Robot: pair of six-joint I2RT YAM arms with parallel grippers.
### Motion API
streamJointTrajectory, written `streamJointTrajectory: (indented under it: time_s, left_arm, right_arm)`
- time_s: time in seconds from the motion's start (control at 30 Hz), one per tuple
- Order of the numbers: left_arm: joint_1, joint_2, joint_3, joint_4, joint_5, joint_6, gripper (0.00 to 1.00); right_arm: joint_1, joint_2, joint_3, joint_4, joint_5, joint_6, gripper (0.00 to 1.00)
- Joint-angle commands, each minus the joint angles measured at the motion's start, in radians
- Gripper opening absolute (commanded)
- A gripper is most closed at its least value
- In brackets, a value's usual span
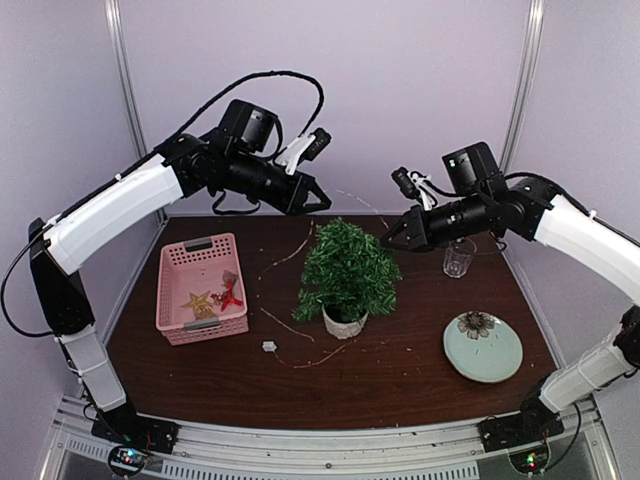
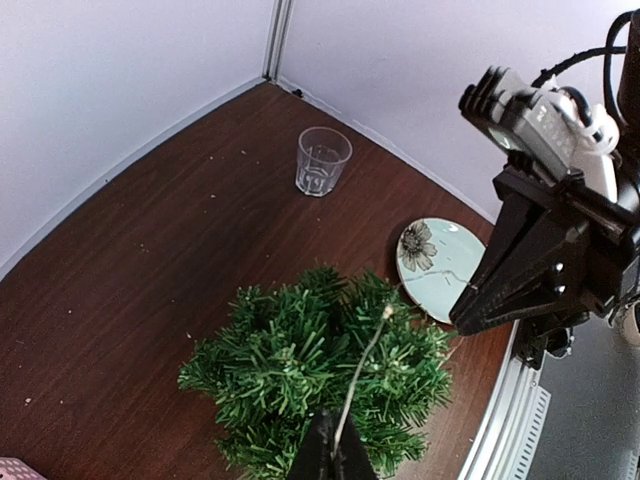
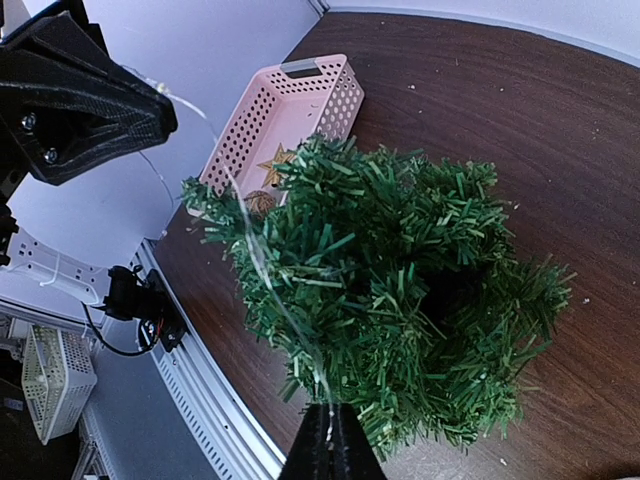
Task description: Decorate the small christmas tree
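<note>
2 arms arch inward above the dark brown wooden table (image 1: 400,370), and we see the left claw (image 1: 322,204) and right claw (image 1: 386,240) each pinched shut on 1 thin pale wire (image 2: 364,372) stretched over the small bushy dark-green potted tree (image 1: 345,265) at mid-table.

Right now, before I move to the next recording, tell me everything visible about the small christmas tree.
The small christmas tree is a bushy, dark-green artificial tree with needle-like, plastic-looking foliage, standing upright in a round white pot near the middle of the brown table. No ornaments hang on it. A thin wire, pinched in the shut jaws of the left gripper and right gripper, passes over its top; whether it rests on the needles is unclear.
</note>
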Motion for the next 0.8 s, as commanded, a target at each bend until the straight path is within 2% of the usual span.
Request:
streamJointTrajectory:
  time_s: [0.0,0.77]
  left_arm:
    - [0.007,0.012,0.027,-0.011,-0.03,0.028,0.0]
    - [0.007,0.076,0.03,-0.099,-0.117,-0.001,0.0]
  right_arm:
    - [-0.029,-0.035,-0.003,-0.027,-0.018,0.03,0.0]
    - [-0.038,0.057,-0.075,-0.012,0.004,0.069,0.0]
